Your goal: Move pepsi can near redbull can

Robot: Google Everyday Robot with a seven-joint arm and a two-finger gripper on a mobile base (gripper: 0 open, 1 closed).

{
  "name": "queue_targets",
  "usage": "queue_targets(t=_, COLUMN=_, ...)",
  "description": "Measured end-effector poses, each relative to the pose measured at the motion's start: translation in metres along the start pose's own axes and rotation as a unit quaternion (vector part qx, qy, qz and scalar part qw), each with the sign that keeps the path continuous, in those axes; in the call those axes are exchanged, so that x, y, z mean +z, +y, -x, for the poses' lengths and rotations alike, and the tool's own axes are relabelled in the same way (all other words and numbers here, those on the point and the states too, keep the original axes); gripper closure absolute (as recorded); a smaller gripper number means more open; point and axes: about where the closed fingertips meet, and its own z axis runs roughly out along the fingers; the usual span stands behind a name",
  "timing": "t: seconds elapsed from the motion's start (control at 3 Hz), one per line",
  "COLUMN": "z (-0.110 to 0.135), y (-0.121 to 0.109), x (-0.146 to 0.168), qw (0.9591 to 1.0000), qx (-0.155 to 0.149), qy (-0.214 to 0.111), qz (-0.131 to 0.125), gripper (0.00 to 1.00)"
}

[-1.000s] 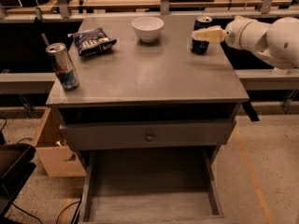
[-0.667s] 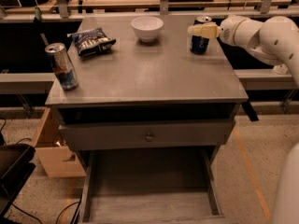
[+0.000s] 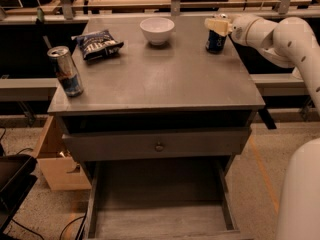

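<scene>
Right of the bowl (image 3: 157, 30), near the far right corner of the table (image 3: 165, 84), stands the pepsi can (image 3: 216, 42), upright. The gripper (image 3: 216, 26) sits at the can's top, reaching in from the right side. I cannot tell whether it is open or already closed on the can.

The redbull can (image 3: 66, 71) is well to the left of the bowl and nearer the front, right at the table's left edge. A bag (image 3: 97, 44) lies just left of the bowl, between it and the redbull can.

Risks, as I judge them:

- Hold: the gripper meets the can high, near the rim. A shallow hold there could let the can slip or swing and tip when lifted.
- Path: a straight line to the redbull can passes just in front of the bowl and bag. A low carry could clip the bowl or drag the bag.
- Set-down: the redbull can is tall, slim and at the edge. A nudge from the arm or the pepsi can could topple it off the left side.
- Release: a can let go tilted may roll to the front edge, above the open drawer (image 3: 160, 219).
</scene>
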Motion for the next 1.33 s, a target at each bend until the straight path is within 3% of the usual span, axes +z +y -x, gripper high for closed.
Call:
queue_targets(t=0.67, z=-0.002, y=0.005, x=0.005, qw=1.0000, qx=0.001, qy=0.001, qz=0.004, gripper=0.88)
queue_targets(t=1.0, z=-0.003, y=0.007, x=0.007, qw=1.0000, qx=0.001, qy=0.002, qz=0.006, gripper=1.00)
queue_targets(t=1.33, z=0.009, y=0.014, x=0.009, qw=0.9999, qx=-0.003, qy=-0.001, qz=0.014, gripper=1.00)
